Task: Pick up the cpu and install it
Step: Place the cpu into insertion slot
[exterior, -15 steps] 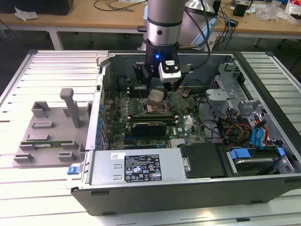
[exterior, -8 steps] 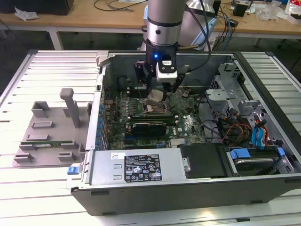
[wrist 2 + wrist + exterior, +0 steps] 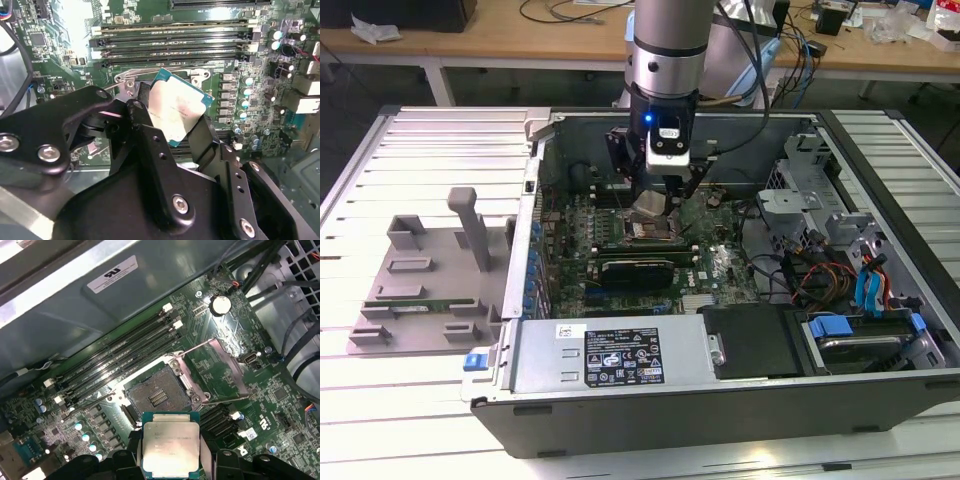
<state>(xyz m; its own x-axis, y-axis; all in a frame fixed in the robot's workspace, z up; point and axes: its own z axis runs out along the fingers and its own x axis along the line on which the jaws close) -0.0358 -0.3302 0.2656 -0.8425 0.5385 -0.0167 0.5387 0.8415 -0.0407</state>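
My gripper (image 3: 654,205) hangs inside the open computer case, shut on the cpu (image 3: 170,444), a flat silver square with a thin green rim. The cpu (image 3: 176,108) is held by its edges between the black fingers (image 3: 145,120), and it also shows as a pale square (image 3: 651,207) under the wrist in the exterior view. Just beyond it in the first wrist view lies the open cpu socket (image 3: 157,396) with its metal frame (image 3: 220,371) swung back. The cpu floats a short way above the motherboard (image 3: 715,262), apart from the socket.
Memory slots (image 3: 125,357) run beside the socket. Cables and drive bays (image 3: 840,270) crowd the case at the exterior view's right, and the power supply (image 3: 610,355) lies along the front. A grey fixture with a green memory stick (image 3: 415,305) rests at the exterior view's left.
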